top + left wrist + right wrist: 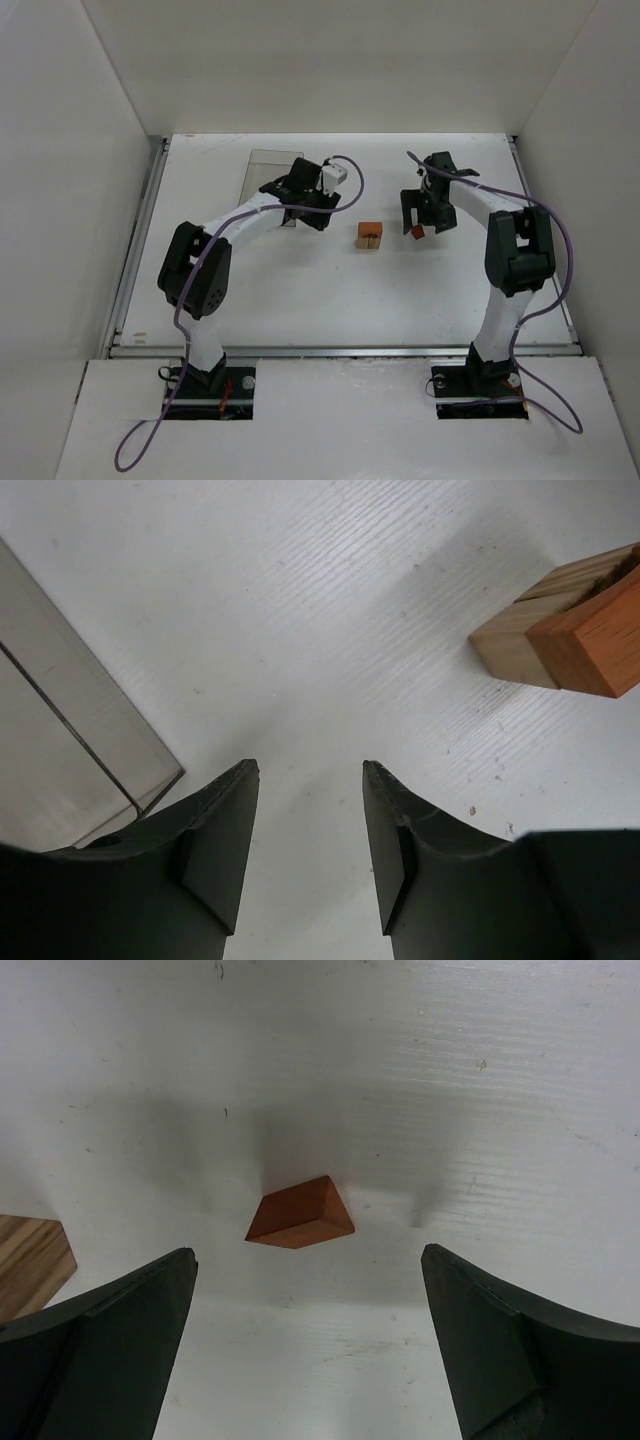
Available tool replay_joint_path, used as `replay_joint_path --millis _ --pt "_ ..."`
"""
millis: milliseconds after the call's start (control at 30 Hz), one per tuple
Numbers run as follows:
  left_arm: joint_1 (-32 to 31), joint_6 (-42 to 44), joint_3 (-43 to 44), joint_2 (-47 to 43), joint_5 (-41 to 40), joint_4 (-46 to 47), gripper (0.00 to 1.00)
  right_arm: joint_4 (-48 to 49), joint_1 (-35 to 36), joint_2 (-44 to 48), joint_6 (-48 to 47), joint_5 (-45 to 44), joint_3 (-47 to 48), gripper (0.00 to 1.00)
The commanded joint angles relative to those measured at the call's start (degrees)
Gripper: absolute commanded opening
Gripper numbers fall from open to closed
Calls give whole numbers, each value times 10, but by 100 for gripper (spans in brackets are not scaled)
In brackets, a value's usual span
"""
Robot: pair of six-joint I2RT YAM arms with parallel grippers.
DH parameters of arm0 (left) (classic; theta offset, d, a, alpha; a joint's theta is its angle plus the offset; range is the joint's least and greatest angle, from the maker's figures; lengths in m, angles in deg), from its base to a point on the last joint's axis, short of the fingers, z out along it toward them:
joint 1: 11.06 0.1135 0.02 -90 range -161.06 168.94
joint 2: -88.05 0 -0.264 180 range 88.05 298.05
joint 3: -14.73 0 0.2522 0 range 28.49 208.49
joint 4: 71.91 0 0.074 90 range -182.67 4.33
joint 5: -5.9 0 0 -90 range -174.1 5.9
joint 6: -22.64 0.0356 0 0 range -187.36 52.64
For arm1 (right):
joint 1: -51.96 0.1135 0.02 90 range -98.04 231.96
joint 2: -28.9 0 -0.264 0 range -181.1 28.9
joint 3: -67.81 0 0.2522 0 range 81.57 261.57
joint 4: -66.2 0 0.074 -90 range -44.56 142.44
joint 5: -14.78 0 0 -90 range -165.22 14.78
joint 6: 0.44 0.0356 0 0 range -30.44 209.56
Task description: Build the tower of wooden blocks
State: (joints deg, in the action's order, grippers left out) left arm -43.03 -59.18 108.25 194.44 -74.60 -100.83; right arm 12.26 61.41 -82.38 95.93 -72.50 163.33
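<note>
Quick look from my end. The left gripper (pixel 310 770) has its fingers parted partway with nothing between them, just bare white table (pixel 330 610) with a faint grain. There's open room ahead of it. The clear plastic box (pixel 60 730) has its corner just beside the left finger. The wood block tower (pixel 560 630) sits up and to the right, well apart from the fingers. It's two pale tan blocks with a reddish-orange one on top, square edges, visible grain.

The right gripper (pixel 308 1252) is spread wide and released. The small red-brown wedge (pixel 300 1215) lies on the table in the gap, touching neither finger, with clearance on both sides. The tower's tan corner shows at the left edge of that view.
</note>
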Motion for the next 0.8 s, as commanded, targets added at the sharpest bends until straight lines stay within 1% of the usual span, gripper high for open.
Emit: replay_joint_path --millis 0,67,167,267,300,367,467,533,567,767 --pt "6 8 -17 -43 -7 13 43 -10 2 -2 -20 -14 19 100" --pt "12 8 -22 -43 -7 13 43 5 2 -7 -26 -4 19 97" --pt "12 8 -22 -49 -12 13 43 12 2 -14 -32 -10 19 93" --pt "12 13 -22 -49 -18 13 43 7 2 -28 -45 -22 19 83" --pt "12 13 -22 -54 -18 13 43 2 2 -33 -45 -28 24 81" --pt "12 13 -22 -54 -18 13 43 2 2 -26 -50 -20 24 74" --pt "12 13 -22 -54 -18 13 43 19 2 -10 -58 -20 7 74" --pt "12 13 -22 -59 -18 13 43 27 2 -3 -77 -32 1 71" --pt "12 13 -28 -59 -18 18 43 27 2 -3 -82 -32 1 71" --pt "17 13 -34 -71 -12 23 43 21 2 -30 -112 -58 19 71"
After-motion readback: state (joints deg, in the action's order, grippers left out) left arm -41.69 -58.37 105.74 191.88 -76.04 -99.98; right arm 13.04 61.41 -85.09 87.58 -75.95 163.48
